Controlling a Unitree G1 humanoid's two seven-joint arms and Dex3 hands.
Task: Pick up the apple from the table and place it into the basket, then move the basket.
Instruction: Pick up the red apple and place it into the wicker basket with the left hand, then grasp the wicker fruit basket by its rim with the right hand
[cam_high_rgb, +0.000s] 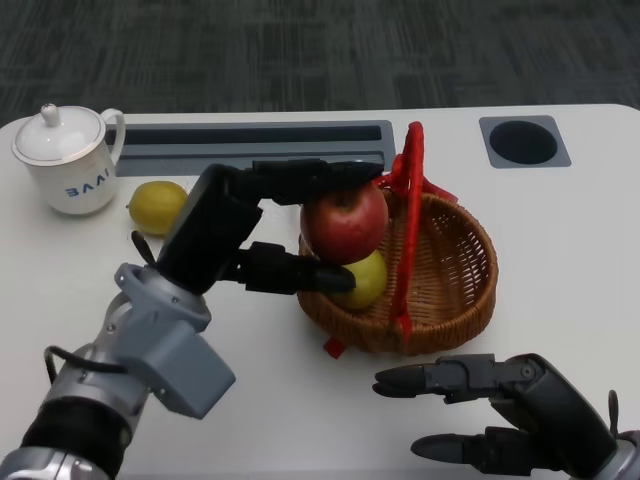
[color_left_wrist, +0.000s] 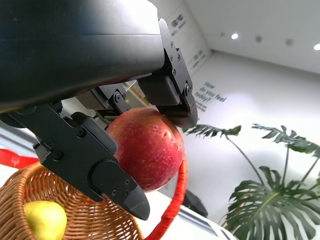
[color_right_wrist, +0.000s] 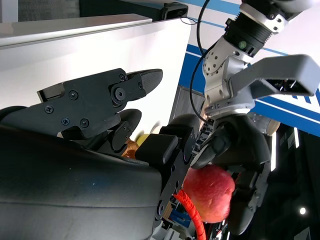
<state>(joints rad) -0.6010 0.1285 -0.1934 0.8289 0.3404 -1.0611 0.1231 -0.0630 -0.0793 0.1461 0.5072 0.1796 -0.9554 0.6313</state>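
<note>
head view: left hand (cam_high_rgb: 262, 225) holds apple (cam_high_rgb: 345, 222) over basket (cam_high_rgb: 455, 290)

Apple (cam_high_rgb: 343, 221) over the basket (cam_high_rgb: 455, 290), left hand (cam_high_rgb: 262, 226) on it, right hand (cam_high_rgb: 490, 405) waiting in front.

The basket sits right of centre on the table (cam_high_rgb: 560, 230), a second fruit (cam_high_rgb: 366, 281) lying inside at its left, just under the apple the left hand holds. Back left stands a lidded cup (cam_high_rgb: 66, 160), with a lemon (cam_high_rgb: 158, 206) just right of it. A long slot (cam_high_rgb: 255, 135) runs behind the basket, and a round hole (cam_high_rgb: 523, 141) sits at the back right.
</note>
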